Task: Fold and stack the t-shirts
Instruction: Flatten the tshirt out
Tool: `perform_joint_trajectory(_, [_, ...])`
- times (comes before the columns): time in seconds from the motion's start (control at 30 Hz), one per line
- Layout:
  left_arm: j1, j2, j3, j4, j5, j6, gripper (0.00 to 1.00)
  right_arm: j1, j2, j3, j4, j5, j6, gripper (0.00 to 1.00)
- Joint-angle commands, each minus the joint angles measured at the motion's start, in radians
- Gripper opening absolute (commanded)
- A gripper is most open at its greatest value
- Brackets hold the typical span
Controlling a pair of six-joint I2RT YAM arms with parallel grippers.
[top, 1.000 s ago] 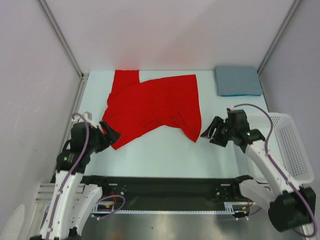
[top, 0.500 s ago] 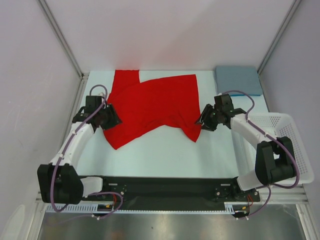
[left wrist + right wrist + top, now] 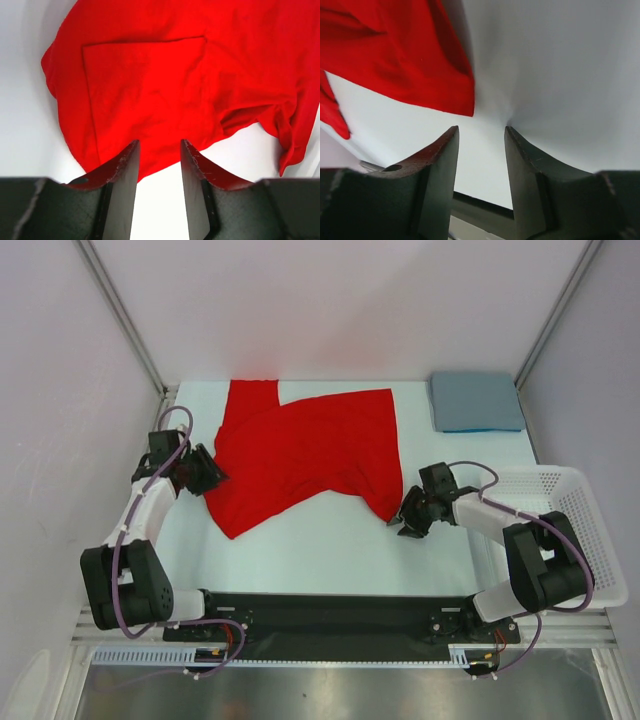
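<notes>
Left wrist | left gripper [image 3: 159,145] parted at red t-shirt [image 3: 175,75] hem | right gripper [image 3: 481,131] parted, beside corner

Soft, matt red cloth: the red shirt [image 3: 165,75] shows fine creases and stitched seams. The fingers [image 3: 122,185] of my left hand [image 3: 159,147] are dull black plastic, scuffed pale along their edges. My right hand [image 3: 480,131] has the same matt black fingers [image 3: 435,180]. The worktop [image 3: 545,65] is smooth and white, with a faint sheen. The blue shirt [image 3: 476,402] is flat, matt slate cloth. The basket [image 3: 580,530] is white plastic mesh. My arms [image 3: 145,515] wear smooth white plastic shells and carry glossy purple cables [image 3: 172,420].
</notes>
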Motion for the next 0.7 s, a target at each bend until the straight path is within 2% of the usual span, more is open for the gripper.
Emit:
perform_joint_trajectory(0.0, [0.003,-0.016,-0.004,0.048,0.016,0.029,0.44,-0.002,-0.007,-0.009,0.119,0.028,0.101,0.47])
perform_joint_trajectory(0.27, [0.008,-0.053,-0.024,0.046,0.025,0.014,0.45,-0.007,-0.038,-0.156,0.266,0.134,0.386,0.53])
perform_joint_trajectory(0.43, [0.014,-0.057,-0.010,0.029,0.022,0.022,0.46,0.007,-0.047,-0.205,0.269,0.192,0.575,0.52])
perform_joint_trajectory(0.6, [0.019,-0.053,0.002,0.017,0.021,0.023,0.47,0.042,-0.048,-0.202,0.188,0.228,0.695,0.50])
perform_joint_trajectory(0.67, [0.020,-0.048,0.010,0.011,0.021,0.026,0.47,0.064,-0.077,-0.193,0.102,0.249,0.726,0.49])
